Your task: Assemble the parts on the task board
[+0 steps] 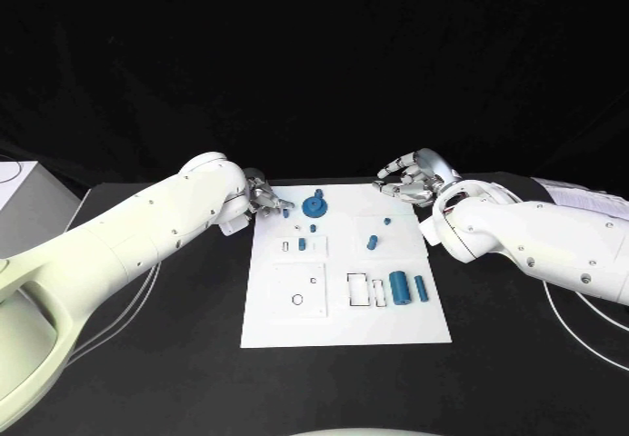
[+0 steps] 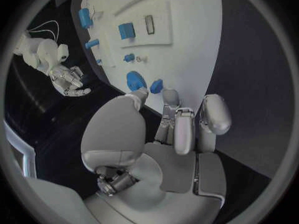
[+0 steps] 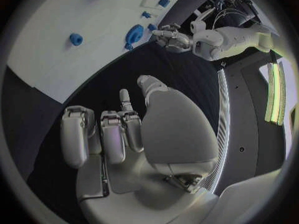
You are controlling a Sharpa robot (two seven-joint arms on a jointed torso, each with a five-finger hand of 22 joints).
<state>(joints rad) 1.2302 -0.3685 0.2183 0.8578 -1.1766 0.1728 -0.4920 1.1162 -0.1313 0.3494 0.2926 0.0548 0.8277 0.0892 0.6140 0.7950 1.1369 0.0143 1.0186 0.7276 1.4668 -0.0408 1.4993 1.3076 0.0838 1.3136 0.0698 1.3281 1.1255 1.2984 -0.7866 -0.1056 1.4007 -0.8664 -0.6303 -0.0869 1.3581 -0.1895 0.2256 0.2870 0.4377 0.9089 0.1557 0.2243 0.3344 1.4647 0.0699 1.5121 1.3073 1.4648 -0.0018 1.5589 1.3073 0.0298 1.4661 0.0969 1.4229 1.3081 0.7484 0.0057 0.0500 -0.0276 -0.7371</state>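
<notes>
Closest to the head camera, the left arm (image 1: pixel 124 245) sweeps in along the table, and its left hand (image 1: pixel 258 202) sits at the far left corner of the task board (image 1: pixel 344 327). From the wrist camera its fingers (image 2: pixel 187 129) reach toward a small blue piece (image 2: pixel 156 85) at the board's edge; whether they pinch it or merely touch it cannot be told from here. Just beside it stands the round blue knob (image 1: pixel 314 203), the biggest of the far parts.

Across the board, the right hand (image 1: pixel 412 180) hovers off the far right corner, fingers (image 3: pixel 115 134) loosely curled, holding nothing, above bare black table (image 1: pixel 524 363).

Further out on the board lie a short blue peg (image 1: pixel 373 242), a small blue block (image 1: pixel 303 243) in its recess, and two blue cylinders (image 1: pixel 408 288) lying side by side nearer the robot.

These parts look like hard, light plastic: stiff, not fragile, but smooth enough to slip or roll. The cylinders are likely best pinched across the middle, and the knob by its rim.
</notes>
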